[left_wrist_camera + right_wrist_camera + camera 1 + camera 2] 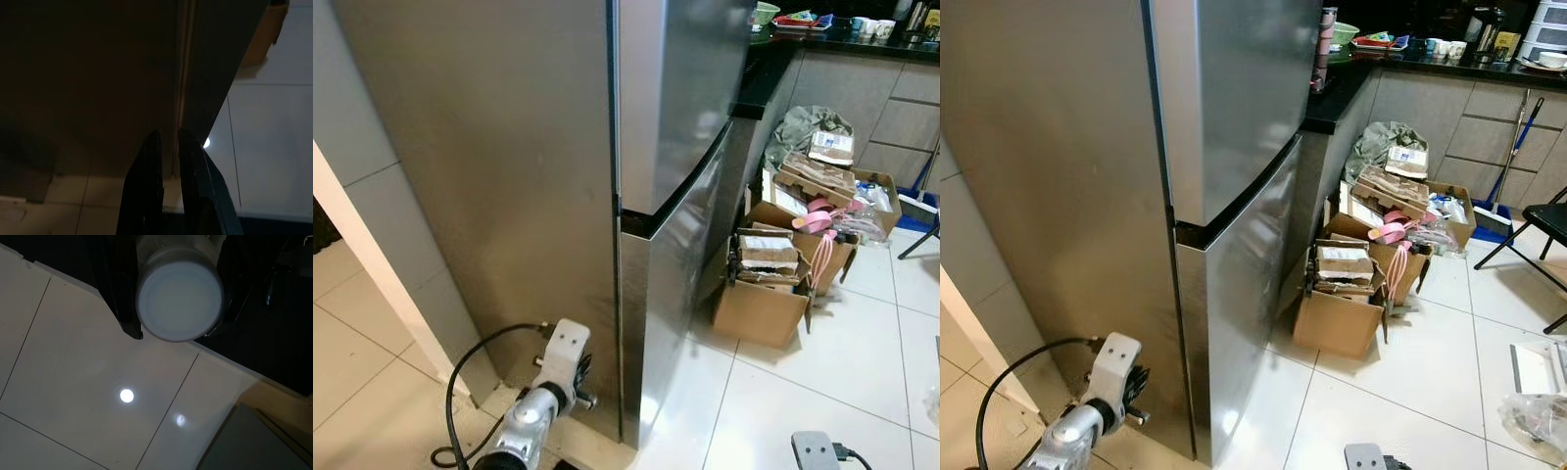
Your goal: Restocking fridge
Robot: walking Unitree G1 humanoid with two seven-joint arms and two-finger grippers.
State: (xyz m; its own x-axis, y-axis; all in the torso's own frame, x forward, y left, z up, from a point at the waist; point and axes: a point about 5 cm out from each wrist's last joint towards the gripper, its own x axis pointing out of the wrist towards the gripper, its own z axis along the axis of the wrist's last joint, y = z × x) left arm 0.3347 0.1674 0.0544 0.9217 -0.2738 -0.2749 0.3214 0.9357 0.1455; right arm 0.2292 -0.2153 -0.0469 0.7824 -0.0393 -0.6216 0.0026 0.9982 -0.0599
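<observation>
My fridge (538, 196) runs off the top of both eye views, so I cannot see its upper end, and its doors are closed on whatever is inside. My left claw (168, 147) is lost behind its own wrist in the eye views; in the left wrist view it is very dark and the finger bases are cut by the edge. My right arm (815, 450) is cropped at the bottom edge. In the right wrist view my right claw (171, 335) shows on either side of the white jar (180, 301), whose top is cut off. Labels in the boxes (1342, 294) are too small to read. Things on the surface (1430, 54) are tiny.
</observation>
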